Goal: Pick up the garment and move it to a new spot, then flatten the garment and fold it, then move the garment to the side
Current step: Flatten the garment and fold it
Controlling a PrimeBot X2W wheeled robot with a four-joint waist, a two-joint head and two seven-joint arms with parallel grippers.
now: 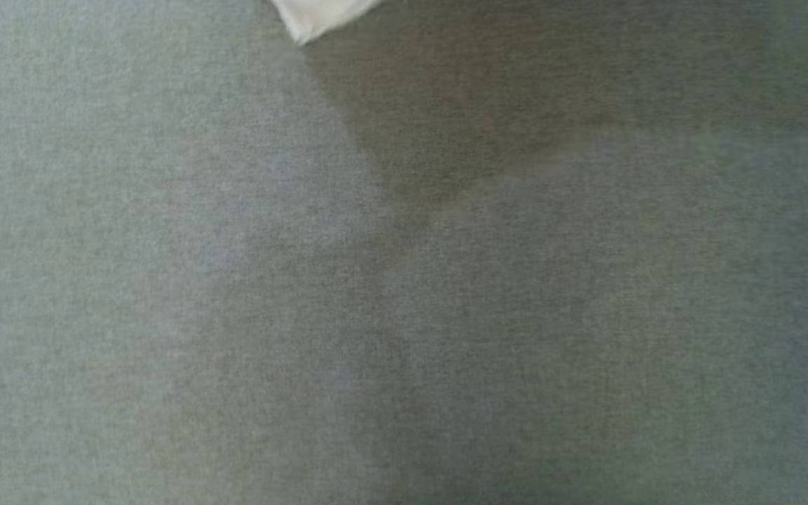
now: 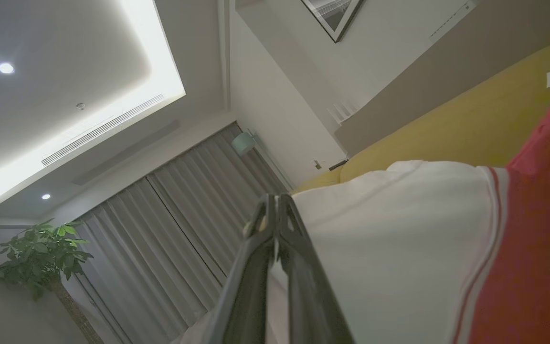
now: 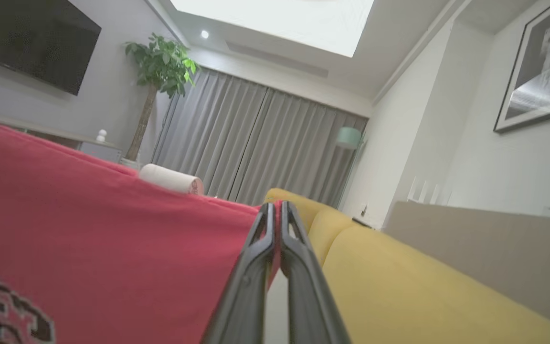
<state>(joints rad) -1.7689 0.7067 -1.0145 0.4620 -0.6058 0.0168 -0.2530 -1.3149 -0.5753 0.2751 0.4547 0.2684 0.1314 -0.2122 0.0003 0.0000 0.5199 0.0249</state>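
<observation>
The garment is a red shirt with white sleeves and dark print. In the left wrist view my left gripper is shut on the edge of its white sleeve, the red body hanging to the right. In the right wrist view my right gripper is shut on the red cloth, which spreads out to the left with dark print low down. A white corner of the garment hangs at the top edge of the head view, above the grey fabric surface.
A yellow sofa back runs beside the garment. Behind it are a grey ledge, grey curtains, a potted plant and a wall screen. A framed picture hangs on the white wall.
</observation>
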